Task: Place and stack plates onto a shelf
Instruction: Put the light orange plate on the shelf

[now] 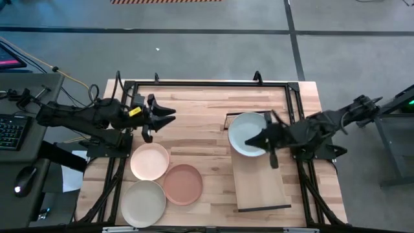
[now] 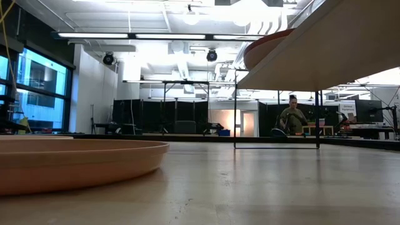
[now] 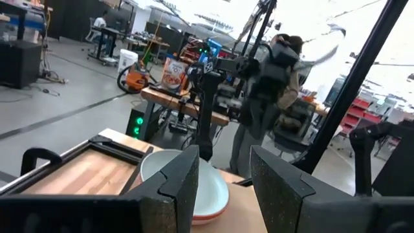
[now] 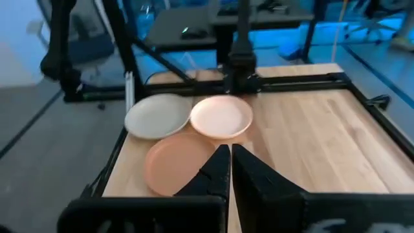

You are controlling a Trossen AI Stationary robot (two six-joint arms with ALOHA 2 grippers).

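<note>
Right claw [image 1: 270,150] looks pinched together by the blue-grey plate [image 1: 246,131], which tops the shelf [image 1: 262,188] stack; peach [image 1: 150,161], terracotta [image 1: 183,184] and cream [image 1: 143,203] plates wait close together; left claw [image 1: 155,120] spread, idle.

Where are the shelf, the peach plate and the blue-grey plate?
shelf [image 1: 262,188]: high view, bare board.
peach plate [image 1: 150,161]: high view, its centre.
blue-grey plate [image 1: 246,129]: high view, its centre.

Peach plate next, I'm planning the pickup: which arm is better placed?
Left. Its open end effector hovers just beyond the peach plate, while the right end effector is across the table over the shelf.
</note>
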